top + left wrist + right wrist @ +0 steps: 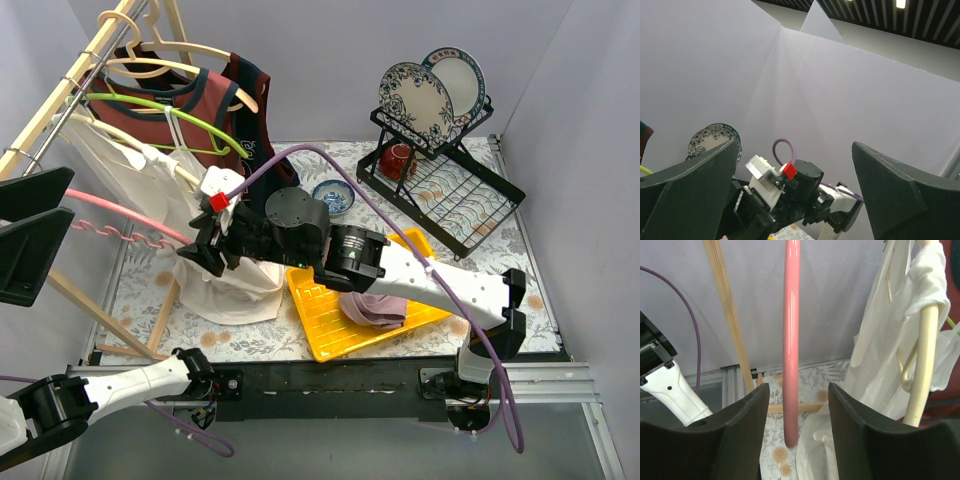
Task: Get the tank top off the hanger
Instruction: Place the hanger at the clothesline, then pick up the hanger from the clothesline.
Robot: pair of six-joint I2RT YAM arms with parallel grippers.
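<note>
The task looks to be at an early stage: the thin white cotton tank top (150, 190) is still up on the slanted wooden clothes rack (60, 95) at the left of the table, not yet free. Its upper part is draped near the rail and its hem sags down onto the floral-patterned table (250, 340). In the right wrist view one shoulder strap is looped over the arm of a cream rounded hanger (925, 350), so that strap at least has not been slipped off. I cannot tell how the other strap sits. The right gripper (205, 255) reaches across the table to the garment, its jaws spread wide on either side of the bare arm of a smooth pink plastic hanger (791, 340). The hanger arm runs through the gap without touching either finger, and no cloth is caught between them. The white fabric hangs just beside that gripper, to its right in the wrist view. The left gripper (60, 200) is raised near the rack's lower end, also spread wide with nothing between its fingers, its camera looking mostly at the right side wall. A maroon tank top with navy trim (205, 100) and a lime green hanger (170, 112) hang further up the rail, apart from both grippers. What seems left is nearly everything: take hold of the cloth or steady the hanger, work each strap off, and draw the top clear.
</note>
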